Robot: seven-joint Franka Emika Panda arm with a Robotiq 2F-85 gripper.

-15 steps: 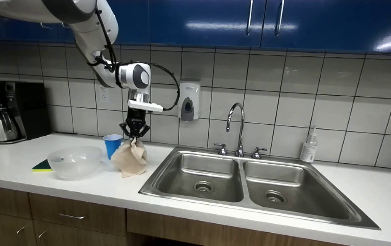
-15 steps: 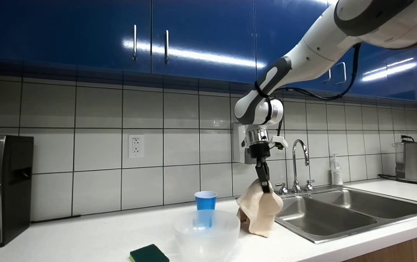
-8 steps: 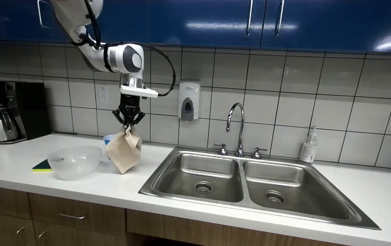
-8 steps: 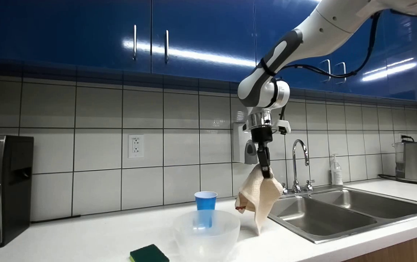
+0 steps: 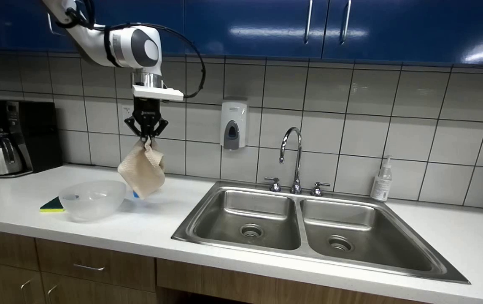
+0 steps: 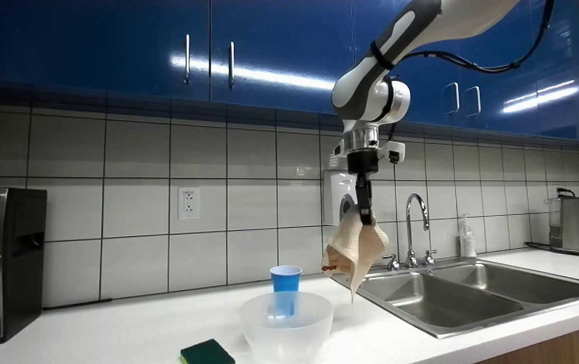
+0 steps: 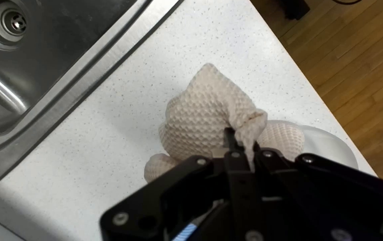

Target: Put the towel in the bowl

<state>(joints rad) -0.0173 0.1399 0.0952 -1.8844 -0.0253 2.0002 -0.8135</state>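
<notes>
My gripper [image 5: 146, 137] is shut on the beige waffle-weave towel [image 5: 142, 169], pinching it near its top. The towel hangs down above the counter, clear of it, in both exterior views [image 6: 357, 245]. In the wrist view the towel [image 7: 198, 113] bunches between and around the black fingers [image 7: 243, 144]. The frosted translucent bowl [image 5: 93, 200] stands upright on the counter, left of the hanging towel. It also shows in an exterior view [image 6: 289, 328], and its edge shows in the wrist view [image 7: 331, 147], partly hidden by towel and gripper.
A blue cup [image 6: 285, 278] stands behind the bowl, mostly hidden by the towel in an exterior view [image 5: 136, 194]. A green-yellow sponge [image 5: 52, 205] lies beside the bowl. A double sink [image 5: 241, 184] with faucet [image 5: 298, 164] is to the right. A coffee maker [image 5: 34, 137] stands far left.
My gripper has risen and carried the towel up off the counter, shifting left toward the bowl in an exterior view. The towel now covers most of the blue cup there. The bowl has not moved.
</notes>
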